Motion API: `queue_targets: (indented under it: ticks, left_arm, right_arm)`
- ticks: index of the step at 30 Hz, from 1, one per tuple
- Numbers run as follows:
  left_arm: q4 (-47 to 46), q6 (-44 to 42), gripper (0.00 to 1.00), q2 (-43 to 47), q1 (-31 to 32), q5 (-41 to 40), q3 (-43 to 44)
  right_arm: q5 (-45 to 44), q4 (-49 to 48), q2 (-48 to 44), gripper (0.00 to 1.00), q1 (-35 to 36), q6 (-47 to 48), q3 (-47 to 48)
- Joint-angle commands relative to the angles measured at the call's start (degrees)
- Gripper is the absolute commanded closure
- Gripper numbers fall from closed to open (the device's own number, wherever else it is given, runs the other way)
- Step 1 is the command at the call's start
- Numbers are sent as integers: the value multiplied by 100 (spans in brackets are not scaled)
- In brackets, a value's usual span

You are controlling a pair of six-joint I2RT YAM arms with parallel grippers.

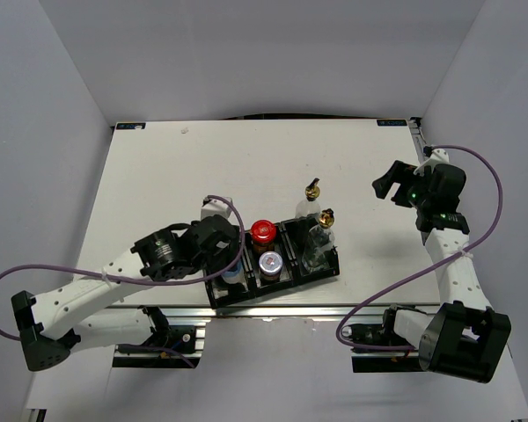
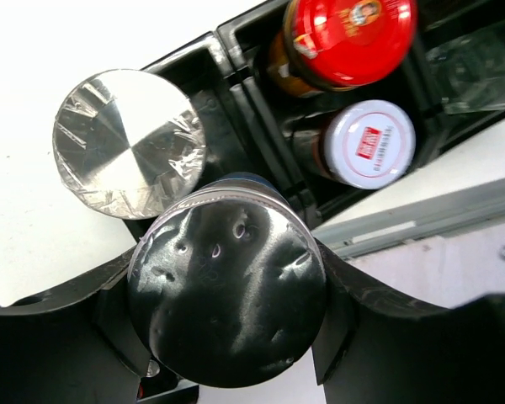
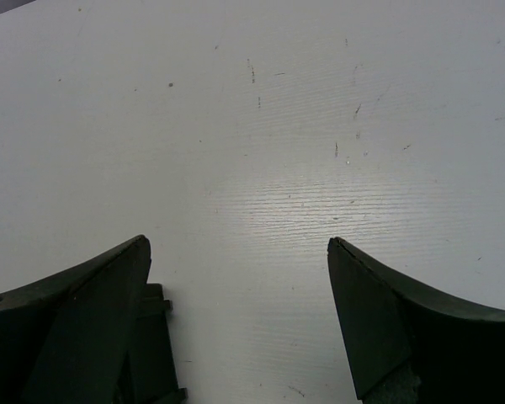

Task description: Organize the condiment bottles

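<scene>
Six small condiment containers in all on a white table (image 1: 158,176), counted here by kind.

Two tall clear glass bottles with gold pourers. First glass bottle (image 1: 319,239) upright in the right compartment of a black three-compartment plastic tray (image 1: 292,283). Second glass bottle (image 1: 311,195) upright at the far end of the same compartment.

One dark jar with a round red lid (image 2: 349,38), printed label on top, at the far end of the middle compartment.

Three round shakers with flat silver lids. Stickered shaker (image 2: 370,143), red-and-white label on its lid, at the near end of the middle compartment, just beside the jar. Far shaker (image 2: 126,143), lid under crinkled clear film, at the far end of the left compartment. Held shaker (image 2: 227,269), lid likewise film-covered and dimpled, at the near end of the same compartment, just beside the far one. Base hidden, so no telling whether resting on the tray floor or lifted.

Left gripper (image 2: 227,318) clamped on the held shaker, one black finger on each side of its lid.

Right gripper (image 3: 237,252) off to the right, well apart from the tray, spread wide over bare table, gripping nothing.
</scene>
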State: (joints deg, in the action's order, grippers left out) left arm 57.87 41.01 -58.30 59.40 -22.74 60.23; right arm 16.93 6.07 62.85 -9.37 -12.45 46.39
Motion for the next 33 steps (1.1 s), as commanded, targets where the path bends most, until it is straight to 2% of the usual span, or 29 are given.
queue_targets:
  ticks: [1,10,13,16,17,22,23,26,27,28,33]
  left_arm:
    - [-407,82,100,47,28,-318,-142]
    - [-495,12,100,-331,72,-433,-441]
    - [-592,73,94,-401,116,-433,-643]
    - [-645,178,82,-401,151,-477,-854]
    - [-645,214,72,-384,160,-494,-890]
    - [-671,293,51,-278,204,-512,-951]
    - [-671,310,41,-269,221,-512,-951]
    - [-601,372,23,-217,230,-521,-908]
    - [-514,433,7,-208,230,-521,-890]
    - [-461,460,2,-199,230,-529,-812]
    - [-539,504,2,-94,239,-258,-460]
  right_arm:
    - [100,-97,-98,11,-21,14,177]
    - [240,-105,-124,11,-21,6,134]
    - [302,-149,-159,11,-21,-3,107]
    - [346,-185,-185,11,-21,-21,81]
    - [364,-185,-185,10,-21,-38,81]
    - [460,-211,-194,11,-21,-56,72]
    - [460,-211,-185,11,-21,-47,72]
    - [504,-220,-194,11,-21,-47,72]
    - [531,-220,-203,11,-21,-56,72]
    - [540,-229,-203,11,-21,-56,72]
    - [575,-255,-212,11,-21,-47,72]
